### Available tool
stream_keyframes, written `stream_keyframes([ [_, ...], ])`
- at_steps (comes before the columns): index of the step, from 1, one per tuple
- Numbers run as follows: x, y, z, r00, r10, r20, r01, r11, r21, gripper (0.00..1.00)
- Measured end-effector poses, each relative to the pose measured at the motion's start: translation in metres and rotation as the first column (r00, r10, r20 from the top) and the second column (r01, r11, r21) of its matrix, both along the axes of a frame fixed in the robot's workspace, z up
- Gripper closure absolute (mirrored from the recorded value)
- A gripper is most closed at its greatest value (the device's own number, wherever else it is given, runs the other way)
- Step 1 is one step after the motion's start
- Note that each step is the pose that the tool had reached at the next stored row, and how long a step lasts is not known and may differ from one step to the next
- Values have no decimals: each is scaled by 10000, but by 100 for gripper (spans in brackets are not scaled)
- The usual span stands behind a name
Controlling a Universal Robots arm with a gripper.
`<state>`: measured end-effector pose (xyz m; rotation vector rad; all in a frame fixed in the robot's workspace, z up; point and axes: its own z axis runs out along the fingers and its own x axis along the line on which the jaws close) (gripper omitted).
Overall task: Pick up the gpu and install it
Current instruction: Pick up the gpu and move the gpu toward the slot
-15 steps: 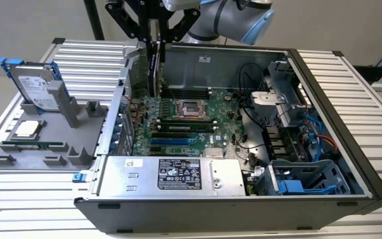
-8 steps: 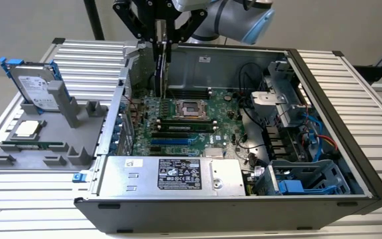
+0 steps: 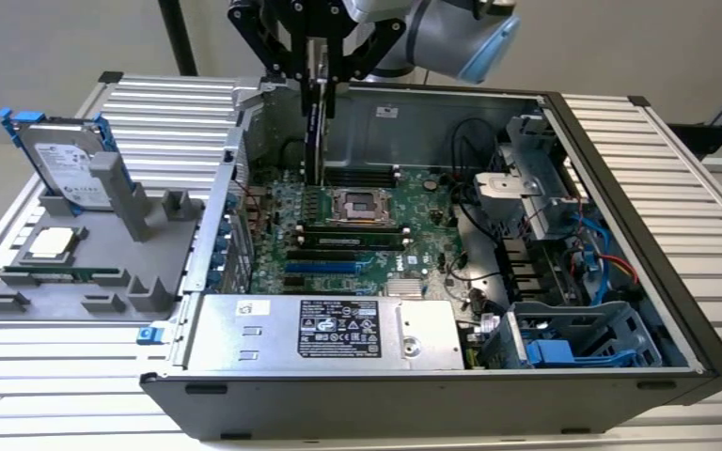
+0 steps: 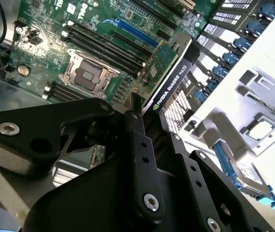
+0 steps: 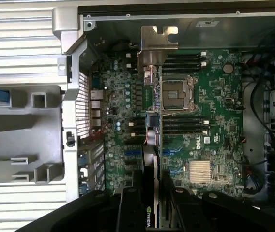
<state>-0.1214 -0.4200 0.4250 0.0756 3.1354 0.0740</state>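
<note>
Jaws of gripper [image 3: 317,58] clamped on gpu [image 3: 315,127]. Tray [image 3: 16,221] at exterior view's left; gpu hangs on edge above mobo [image 3: 349,230], not yet seated. Step: install. Needs card edge squared w/ slot [image 3: 323,267], bracket [image 5: 158,42] by case wall [image 3: 211,235].

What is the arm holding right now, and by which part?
The gpu, pinched by the tool along its top edge, hanging upright above the motherboard.
</note>
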Motion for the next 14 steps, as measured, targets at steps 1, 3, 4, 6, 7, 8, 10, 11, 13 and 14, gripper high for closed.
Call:
stream_keyframes([
  [1, 13, 0, 0, 10000, 0, 0, 0, 10000, -1, 100],
  [3, 38, 0, 0, 10000, -1, 0, 1, 10000, 0, 100],
  [4, 51, 0, 0, 10000, -1, 0, 1, 10000, -1, 100],
  [6, 75, 0, 0, 10000, -1, 0, 1, 10000, 0, 100],
  [7, 87, 0, 0, 10000, -1, 0, 1, 10000, 0, 100],
  [8, 99, 0, 0, 10000, 0, 0, 0, 10000, -1, 100],
  [10, 122, 0, 0, 10000, 0, -1, 0, 10000, -1, 100],
  [11, 142, 0, 0, 10000, 0, 0, 0, 10000, 0, 100],
  [13, 166, 0, 0, 10000, 0, 0, 0, 10000, -1, 100],
  [14, 178, 0, 0, 10000, 0, 0, 0, 10000, -1, 100],
])
